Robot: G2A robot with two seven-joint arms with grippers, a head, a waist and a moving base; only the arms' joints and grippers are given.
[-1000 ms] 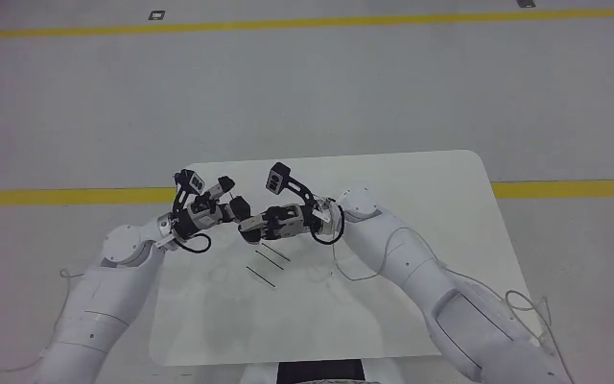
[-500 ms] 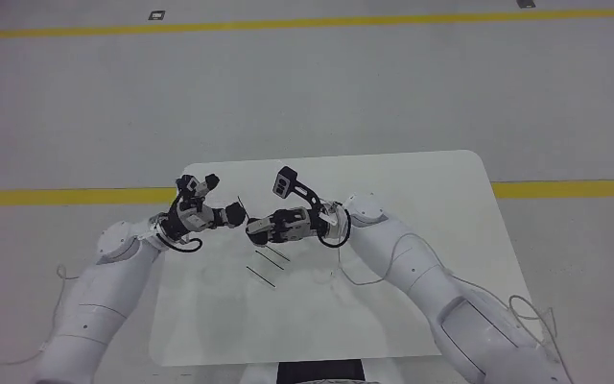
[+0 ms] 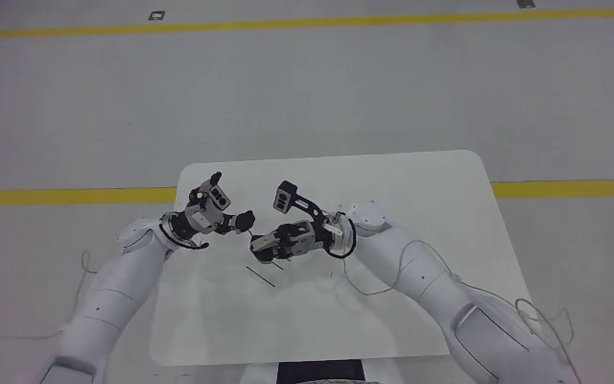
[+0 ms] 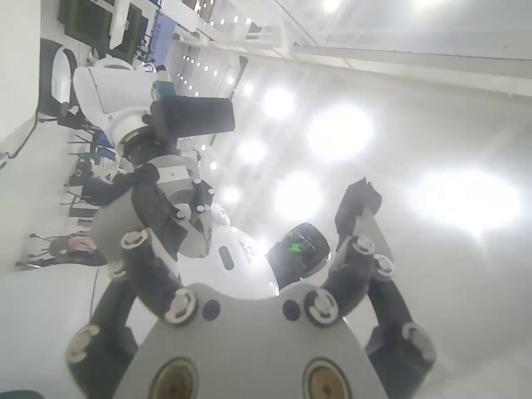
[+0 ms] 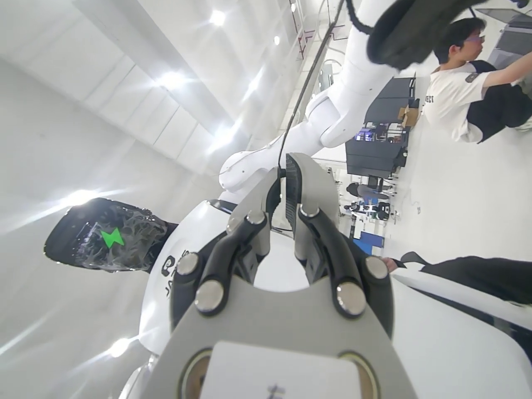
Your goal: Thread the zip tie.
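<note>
In the right wrist view my right gripper (image 5: pixel 284 170) is shut on a thin black zip tie (image 5: pixel 305 84), whose free length runs away from the fingers towards the left gripper's dark, blurred bulk (image 5: pixel 415 14). From above, the right gripper (image 3: pixel 260 246) hangs over the left part of the white table (image 3: pixel 403 182). The left gripper (image 3: pixel 241 222) is just beside it, towards the table's left edge. In its own wrist view the left gripper (image 4: pixel 253 193) stands wide open with nothing between its fingers (image 4: pixel 359 201).
A loose black zip tie (image 3: pixel 260 276) lies on the table just in front of the two grippers. The table's right half and front are bare white surface. A yellow floor line (image 3: pixel 556 189) runs behind the table.
The right gripper has drawn back towards the table's front with the zip tie, away from the left gripper. The left wrist has turned and shifted slightly right.
</note>
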